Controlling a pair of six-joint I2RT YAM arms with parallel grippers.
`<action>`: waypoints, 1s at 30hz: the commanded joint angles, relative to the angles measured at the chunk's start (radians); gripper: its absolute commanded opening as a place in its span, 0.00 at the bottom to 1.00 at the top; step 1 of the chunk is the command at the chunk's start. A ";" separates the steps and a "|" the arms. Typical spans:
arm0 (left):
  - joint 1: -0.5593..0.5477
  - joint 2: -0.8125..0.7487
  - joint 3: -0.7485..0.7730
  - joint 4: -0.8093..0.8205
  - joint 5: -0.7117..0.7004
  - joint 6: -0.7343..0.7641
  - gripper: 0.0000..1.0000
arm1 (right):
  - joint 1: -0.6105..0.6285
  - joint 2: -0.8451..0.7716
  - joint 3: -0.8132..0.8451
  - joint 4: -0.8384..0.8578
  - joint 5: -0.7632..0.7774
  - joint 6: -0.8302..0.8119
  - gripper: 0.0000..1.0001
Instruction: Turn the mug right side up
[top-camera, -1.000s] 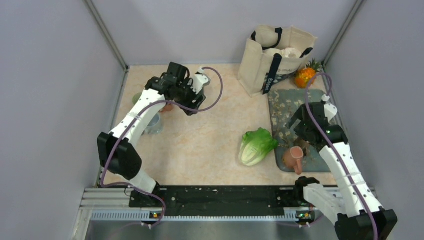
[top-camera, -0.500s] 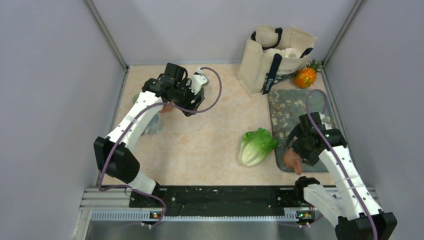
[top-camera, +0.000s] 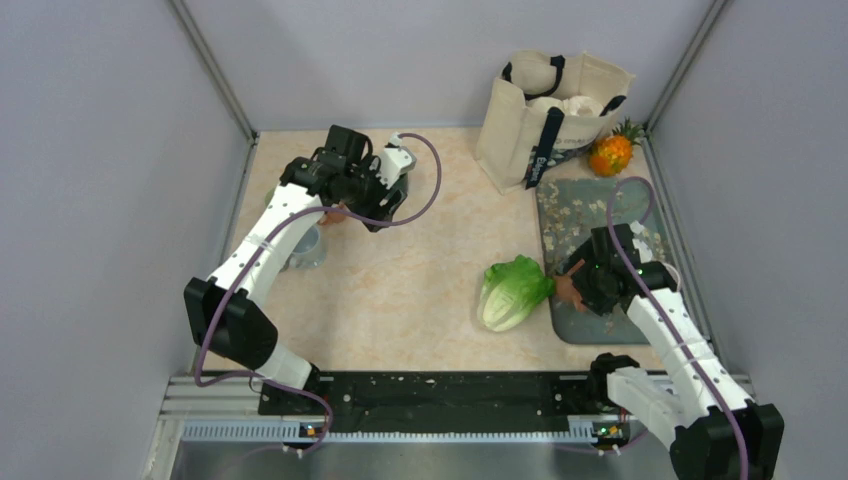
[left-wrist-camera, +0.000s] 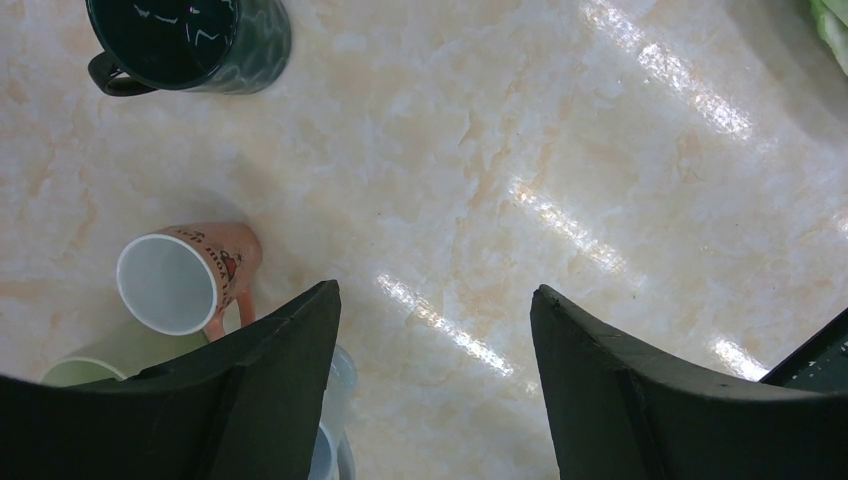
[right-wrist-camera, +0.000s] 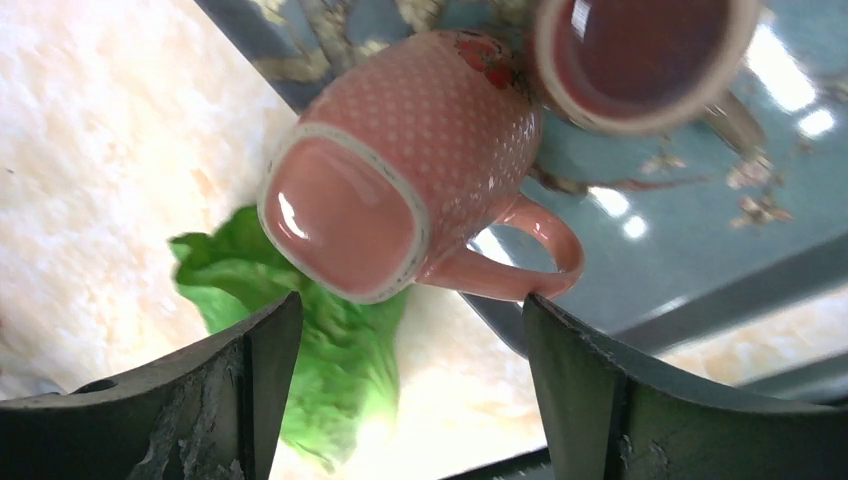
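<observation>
The pink dotted mug (right-wrist-camera: 400, 180) is upside down and tilted, its base toward the right wrist camera and its handle (right-wrist-camera: 525, 265) against my right finger's tip. It rests on the blue-grey tray (right-wrist-camera: 700, 200) at its left edge, and only a bit of it shows in the top view (top-camera: 566, 290). My right gripper (right-wrist-camera: 412, 298) is open and hangs just above it (top-camera: 590, 282). My left gripper (top-camera: 345, 205) is open and empty over the table at the far left (left-wrist-camera: 435, 290).
A second mug (right-wrist-camera: 640, 50) sits upright on the tray. A lettuce (top-camera: 512, 290) lies just left of the tray. A tote bag (top-camera: 550, 110) and a pineapple (top-camera: 610, 150) stand at the back. Near the left gripper are a dark green mug (left-wrist-camera: 190, 40), a pink mug standing upright, and a pale blue cup (left-wrist-camera: 335, 400).
My right gripper has moved back and left, down over the pink mug. The mug now shows closer to the lettuce. The left arm has barely moved.
</observation>
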 joint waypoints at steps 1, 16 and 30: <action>0.006 -0.036 0.010 0.020 -0.004 0.009 0.75 | -0.005 0.079 0.011 0.285 0.016 0.044 0.80; 0.009 -0.029 0.007 0.016 0.007 0.018 0.75 | -0.002 0.067 0.070 0.205 0.000 -0.550 0.74; 0.009 -0.038 0.017 0.001 0.036 0.027 0.75 | 0.005 0.197 -0.063 0.497 0.092 -0.662 0.57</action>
